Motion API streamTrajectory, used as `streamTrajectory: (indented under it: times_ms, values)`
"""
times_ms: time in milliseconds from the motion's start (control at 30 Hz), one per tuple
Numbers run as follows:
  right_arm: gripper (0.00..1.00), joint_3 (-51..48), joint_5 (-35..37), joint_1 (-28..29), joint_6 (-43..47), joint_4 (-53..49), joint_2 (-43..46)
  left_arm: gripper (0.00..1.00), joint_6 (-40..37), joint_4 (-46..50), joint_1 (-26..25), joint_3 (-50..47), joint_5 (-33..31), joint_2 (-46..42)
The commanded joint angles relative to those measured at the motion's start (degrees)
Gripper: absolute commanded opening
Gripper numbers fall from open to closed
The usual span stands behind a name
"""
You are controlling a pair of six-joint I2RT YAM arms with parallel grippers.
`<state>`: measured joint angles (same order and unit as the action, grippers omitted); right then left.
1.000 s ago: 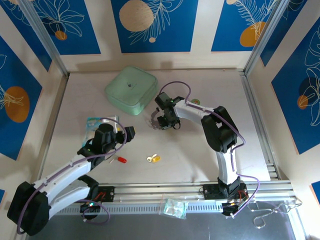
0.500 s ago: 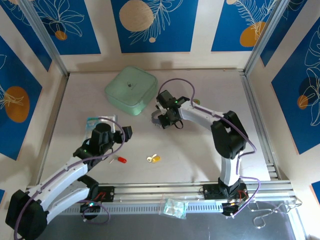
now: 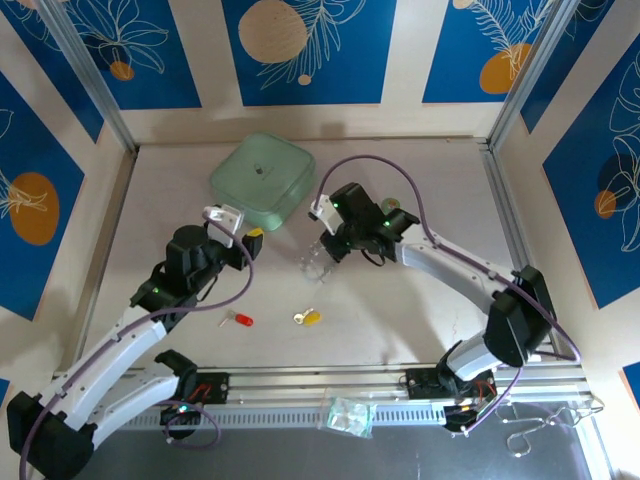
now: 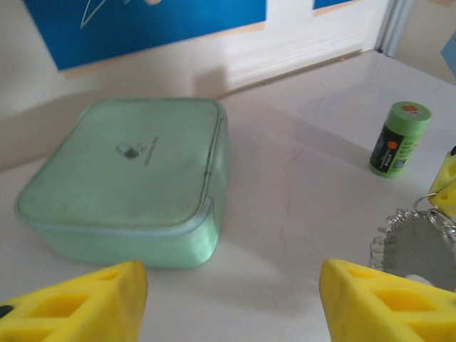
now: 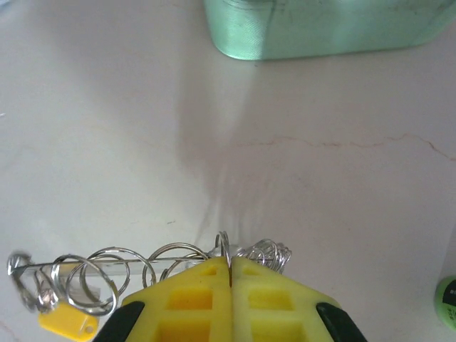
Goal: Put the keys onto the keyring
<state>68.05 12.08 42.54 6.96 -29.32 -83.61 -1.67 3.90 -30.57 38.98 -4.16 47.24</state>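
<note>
Top external view: your right gripper [image 3: 322, 250] is closed on the keyring [image 3: 314, 264], holding it beside the green case [image 3: 262, 178]. I can't tell whether the ring is clear of the counter [image 3: 400, 300]. The red key [image 3: 240, 320] and yellow key [image 3: 308, 318] lie flat nearer the bases, apart from each other and well clear of the ring. Your left gripper [image 3: 248, 238] hovers between the case and the red key, so both keys sit back toward its base and you would have to pull in to reach one. Left wrist view: the fingers [image 4: 78, 306] stand wide apart with nothing between them. The keyring shows low at the view's right edge, near one finger, with the green cylinder [image 4: 400, 139] beyond it. Watch that side: if you swing across before you have a key, I judge you could knock the ring out of the other grip. Right wrist view: the jaws are pressed together on a single thin loop of wire, and the rest of the coil trails off to one side with the yellow key showing past its far end. That pinch is slight, so a tug while threading could twist the ring or slip it free. A flat key on the counter will likely be hard to pick up, and the loose coil gives you only a small, unsteady opening.
</note>
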Motion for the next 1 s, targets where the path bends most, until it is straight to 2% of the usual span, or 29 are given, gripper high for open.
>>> streamTrajectory:
  times_ms: [0, 100, 333, 467, 567, 667, 767, 967]
  values:
    - [0.0, -3.8, -4.5, 0.4, 4.8, 4.8, 4.4, 0.62, -9.4, -0.6, -0.3, 2.9, 5.0, 0.5]
    - [0.0, -6.7, -6.4, 0.4, 6.2, 6.5, 6.7, 0.58, -12.1, -0.7, -0.4, 4.0, 8.2, 2.5]
    - [0.0, -11.4, -12.6, 0.4, 11.1, 11.2, 10.7, 0.48, -14.4, -5.3, -0.4, 3.1, 20.5, 7.4]
    - [0.0, -13.1, -21.8, -1.3, 14.9, 14.2, 11.2, 0.48, -16.4, -5.1, -0.2, 3.7, 25.8, 11.0]
    - [0.0, -13.0, -25.3, -1.4, 18.5, 15.1, 11.1, 0.46, -18.8, -3.2, -0.2, 5.7, 28.6, 13.7]
    - [0.0, -12.4, -28.0, -1.4, 22.3, 14.6, 11.0, 0.44, -22.6, 0.3, -0.2, 8.2, 34.3, 15.4]
    - [0.0, -11.4, -28.4, -1.4, 25.1, 13.1, 11.0, 0.37, -27.0, 4.4, -0.2, 10.5, 37.3, 16.7]
    - [0.0, -9.8, -30.3, -1.4, 29.5, 10.4, 11.3, 0.34, -33.6, 7.3, -0.2, 11.2, 42.2, 18.2]
